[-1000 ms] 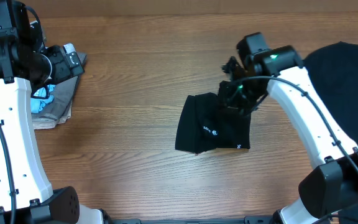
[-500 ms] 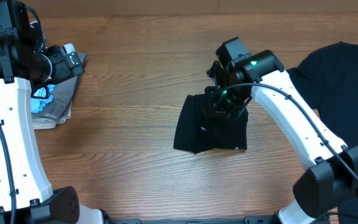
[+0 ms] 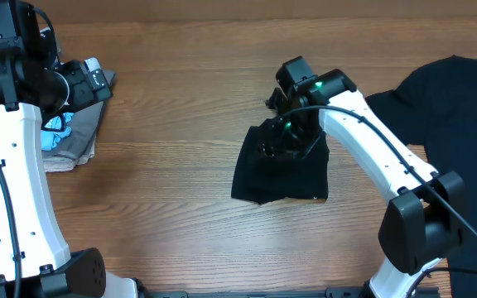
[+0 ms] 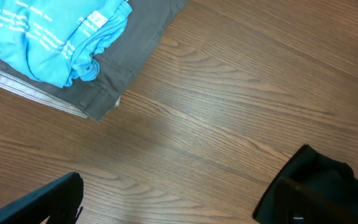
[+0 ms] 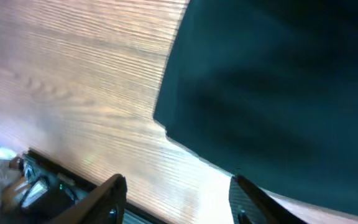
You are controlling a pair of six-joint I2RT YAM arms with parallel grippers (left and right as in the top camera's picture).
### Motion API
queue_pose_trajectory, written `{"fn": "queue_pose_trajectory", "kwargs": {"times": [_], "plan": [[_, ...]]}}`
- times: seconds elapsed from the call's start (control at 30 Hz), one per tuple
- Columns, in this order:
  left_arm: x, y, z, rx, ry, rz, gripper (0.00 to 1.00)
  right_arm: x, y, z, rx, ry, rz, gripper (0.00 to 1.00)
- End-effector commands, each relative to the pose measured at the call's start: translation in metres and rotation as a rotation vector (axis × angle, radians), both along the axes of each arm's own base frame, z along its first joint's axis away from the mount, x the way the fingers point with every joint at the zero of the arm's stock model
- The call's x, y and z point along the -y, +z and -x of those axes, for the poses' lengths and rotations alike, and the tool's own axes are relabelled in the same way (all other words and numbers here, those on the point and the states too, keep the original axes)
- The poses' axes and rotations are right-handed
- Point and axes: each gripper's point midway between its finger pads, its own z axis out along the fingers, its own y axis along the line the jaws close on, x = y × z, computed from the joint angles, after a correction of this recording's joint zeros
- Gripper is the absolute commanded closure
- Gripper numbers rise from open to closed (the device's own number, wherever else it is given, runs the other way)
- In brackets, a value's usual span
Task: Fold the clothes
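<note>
A folded black T-shirt [image 3: 292, 178] lies as a compact rectangle at the table's centre. My right gripper [image 3: 281, 141] hangs over its upper left part. In the right wrist view that gripper [image 5: 179, 199] is open with only bare wood between its fingers, and the black fabric [image 5: 272, 81] fills the frame just beyond the tips. A second black T-shirt [image 3: 462, 124] lies spread out at the right edge, white neck label showing. My left gripper [image 3: 98, 81] stays at the far left, open [image 4: 179, 211] above bare wood and holding nothing.
A stack of folded clothes sits at the left edge: a grey garment [image 3: 77, 136] [image 4: 135, 43] with a bright blue one [image 3: 56, 128] [image 4: 48, 37] on top. The wooden table [image 3: 172, 165] runs between this stack and the folded shirt.
My right gripper has moved left over the folded shirt and opened from shut, letting go of the fabric. The left arm has not moved.
</note>
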Motion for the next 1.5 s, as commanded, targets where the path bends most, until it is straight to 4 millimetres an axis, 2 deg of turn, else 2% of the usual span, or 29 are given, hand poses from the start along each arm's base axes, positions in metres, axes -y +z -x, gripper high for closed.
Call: {"fn": "queue_pose_trajectory", "kwargs": {"times": [0.0,0.07,0.1,0.13,0.17,0.4,0.5,0.77,0.9,1.0,1.1,1.17,1.27,1.37,1.47], "plan": [[0.0,-0.003,0.0,-0.009,0.007,0.011,0.0,0.016,0.031,-0.023,0.085,-0.026,-0.056,0.42],[0.0,-0.003,0.0,-0.009,0.007,0.011,0.0,0.032,0.034,-0.027,0.076,-0.069,-0.05,0.44],[0.0,-0.003,0.0,-0.01,0.007,0.011,0.0,0.039,0.033,-0.027,0.064,-0.089,-0.046,0.5],[0.0,-0.003,0.0,-0.009,0.007,0.011,0.0,0.045,0.031,-0.028,0.054,-0.105,-0.041,0.76],[0.0,-0.003,0.0,-0.009,0.007,0.011,0.0,0.05,0.028,-0.029,0.047,-0.118,-0.039,0.96],[0.0,-0.003,0.0,-0.009,0.007,0.011,0.0,0.058,0.001,-0.031,0.036,-0.142,-0.034,0.96],[0.0,-0.003,0.0,-0.01,0.007,0.011,0.0,0.057,-0.014,-0.042,0.09,-0.143,-0.044,0.96],[0.0,-0.003,0.0,-0.009,0.007,0.011,0.0,0.067,-0.067,-0.068,0.25,-0.184,0.009,0.96],[0.0,-0.003,0.0,-0.009,0.007,0.011,0.0,0.064,-0.083,-0.085,0.368,-0.19,-0.025,0.96],[0.0,-0.003,0.0,-0.01,0.007,0.011,0.0,0.063,-0.087,-0.088,0.395,-0.191,-0.036,0.96],[0.0,-0.003,0.0,-0.009,0.007,0.011,0.0,0.059,-0.081,-0.084,0.38,-0.177,-0.064,0.96],[0.0,-0.003,0.0,-0.009,0.007,0.011,0.0,0.053,-0.067,-0.085,0.378,-0.168,-0.1,0.91],[0.0,-0.003,0.0,-0.009,0.007,0.011,0.0,0.037,-0.033,-0.084,0.379,-0.139,-0.202,0.87],[0.0,-0.003,0.0,-0.009,0.007,0.011,0.0,0.024,0.001,-0.069,0.356,-0.091,-0.309,0.87],[0.0,-0.003,0.0,-0.009,0.007,0.011,0.0,0.023,0.014,-0.047,0.298,-0.087,-0.332,0.9]]}}
